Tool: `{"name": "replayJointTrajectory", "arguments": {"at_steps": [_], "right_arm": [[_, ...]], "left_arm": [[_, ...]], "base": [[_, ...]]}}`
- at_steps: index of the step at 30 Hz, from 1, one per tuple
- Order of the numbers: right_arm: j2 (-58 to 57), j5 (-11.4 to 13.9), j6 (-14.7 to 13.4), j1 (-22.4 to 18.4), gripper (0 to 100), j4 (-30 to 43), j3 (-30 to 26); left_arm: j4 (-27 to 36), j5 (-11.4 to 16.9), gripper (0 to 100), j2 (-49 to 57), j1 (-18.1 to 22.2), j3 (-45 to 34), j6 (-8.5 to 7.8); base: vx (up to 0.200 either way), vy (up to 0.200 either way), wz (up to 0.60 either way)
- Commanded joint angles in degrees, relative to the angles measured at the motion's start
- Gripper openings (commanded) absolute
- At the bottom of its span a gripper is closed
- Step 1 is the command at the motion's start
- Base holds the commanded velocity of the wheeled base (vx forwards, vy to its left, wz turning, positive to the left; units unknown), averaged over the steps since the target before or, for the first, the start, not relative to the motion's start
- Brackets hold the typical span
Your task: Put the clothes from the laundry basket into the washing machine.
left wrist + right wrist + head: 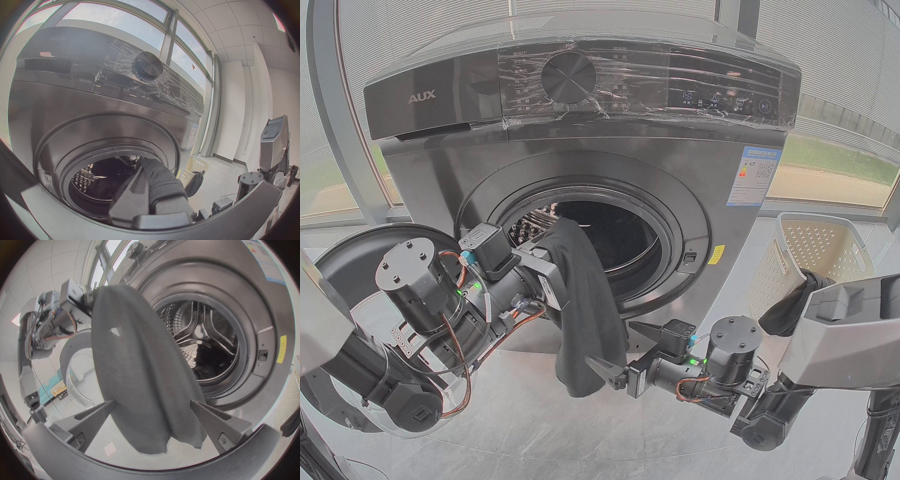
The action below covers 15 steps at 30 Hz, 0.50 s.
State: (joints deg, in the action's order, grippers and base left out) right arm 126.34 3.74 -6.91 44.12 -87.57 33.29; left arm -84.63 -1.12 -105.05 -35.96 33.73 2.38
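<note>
A black garment (pixel 584 312) hangs from my left gripper (pixel 550 253), which is shut on its top edge just in front of the washing machine's round opening (pixel 612 237). In the left wrist view the fingers (pixel 131 193) pinch the black cloth (pixel 162 181) before the drum (pixel 90 181). My right gripper (pixel 610 342) is open lower down, at the garment's hanging part. From its wrist, the cloth (pixel 140 371) drapes between the spread fingers (pixel 93 415). The beige laundry basket (pixel 819 250) stands right of the machine with another dark garment (pixel 790 309) over its rim.
The machine's door (pixel 356 269) is swung fully open to the left, behind my left arm. The steel drum (pixel 200 333) has something dark lying at its bottom. Grey tiled floor (pixel 537 419) spreads in front; windows stand behind the machine.
</note>
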Motion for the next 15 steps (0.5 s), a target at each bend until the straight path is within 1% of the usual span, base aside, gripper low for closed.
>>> {"name": "replayJointTrajectory", "arguments": {"at_steps": [1,2,3,5,9,10,11,13,14,15], "right_arm": [[5.40,0.56,0.67,0.27,100,0.64,3.89],[7.07,0.65,2.61,-0.17,100,0.64,5.29],[7.87,0.65,3.22,-0.26,100,0.55,6.08],[9.27,0.65,3.40,-0.44,100,0.64,7.93],[11.21,0.04,3.66,-1.05,100,0.82,11.36],[11.29,0.04,3.66,-1.05,100,0.82,11.44],[11.56,-0.23,3.75,-1.49,100,1.08,12.85],[11.56,-0.40,3.75,-1.67,100,1.43,13.55],[11.73,-1.98,3.66,-2.37,100,2.93,16.19],[12.00,-2.78,3.66,-2.72,100,3.54,17.33]], "left_arm": [[0.08,-0.02,0,-0.60,-0.25,0.55,0.17],[0.08,0.07,0,-0.60,-0.51,0.46,0.17],[0.08,0.15,0,-0.51,-0.69,0.46,0.17],[-0.01,0.15,0,-0.51,-1.83,0.72,0.17],[-0.28,0.15,0,-0.51,-2.53,0.63,0.17],[-0.28,0.15,0,-0.51,-2.53,0.63,0.17],[-0.36,0.15,0,-0.42,-2.80,0.46,0.17],[-0.45,0.24,0,-0.33,-3.06,0.46,0.17],[-0.45,0.24,0,-0.25,-3.06,0.46,0.17],[-0.54,0.24,0,-0.33,-3.06,0.63,0.17]], "base": [[0.000,0.000,0.00],[0.000,0.000,0.00],[0.000,0.000,0.00],[0.000,0.000,0.00],[0.000,0.000,0.00],[0.000,0.000,0.00],[0.000,0.000,0.00],[0.000,0.000,0.00],[0.000,0.000,0.00],[0.000,0.000,0.00]]}}
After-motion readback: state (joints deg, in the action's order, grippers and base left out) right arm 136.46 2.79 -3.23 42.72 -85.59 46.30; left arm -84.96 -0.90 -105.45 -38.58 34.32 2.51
